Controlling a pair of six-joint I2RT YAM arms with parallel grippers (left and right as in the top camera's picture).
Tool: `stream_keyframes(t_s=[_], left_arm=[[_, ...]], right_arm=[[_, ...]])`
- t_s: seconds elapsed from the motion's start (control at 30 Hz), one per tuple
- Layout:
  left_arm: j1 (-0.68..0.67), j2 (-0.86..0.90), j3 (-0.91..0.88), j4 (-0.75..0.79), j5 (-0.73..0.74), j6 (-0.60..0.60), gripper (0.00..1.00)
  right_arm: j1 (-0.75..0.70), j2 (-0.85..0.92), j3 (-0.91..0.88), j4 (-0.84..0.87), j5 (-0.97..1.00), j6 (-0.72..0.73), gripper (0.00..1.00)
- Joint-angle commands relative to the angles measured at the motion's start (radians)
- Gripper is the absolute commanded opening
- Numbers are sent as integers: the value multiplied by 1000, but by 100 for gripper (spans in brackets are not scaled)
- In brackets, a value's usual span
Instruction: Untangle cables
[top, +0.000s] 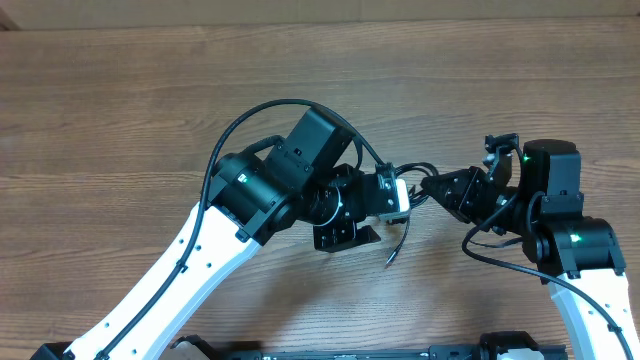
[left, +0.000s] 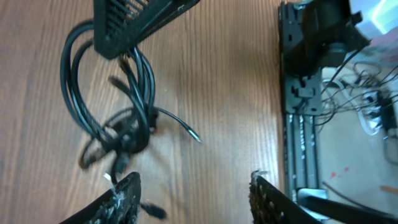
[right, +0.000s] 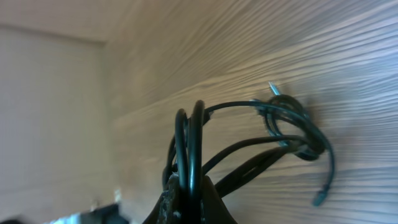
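Knotted black cables (left: 124, 118) — tangle hung above the wooden table (top: 120, 100) between both arms, loops raised. Jaws of right gripper (right: 189, 198) were closed, pinching those loops; left gripper (left: 194, 186) — jaws stood parted, empty, just beside the knot.

L gripper (left: 193, 186) jaws wide apart; R gripper (right: 186, 202) clamped shut, facing L gripper.
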Motion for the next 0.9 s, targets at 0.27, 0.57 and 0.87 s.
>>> stream_keyframes(t_s=[0.27,0.57,0.87], left_arm=[[-3,-10,22,-1,-28,159,67],[-32,9,22,0,-21,177,70],[-39,36,22,0,-33,175,43]], right_arm=[[-3,-3,23,46,-213,9,4],[-3,-3,23,77,-293,9,4],[-3,-3,23,77,-306,10,4]])
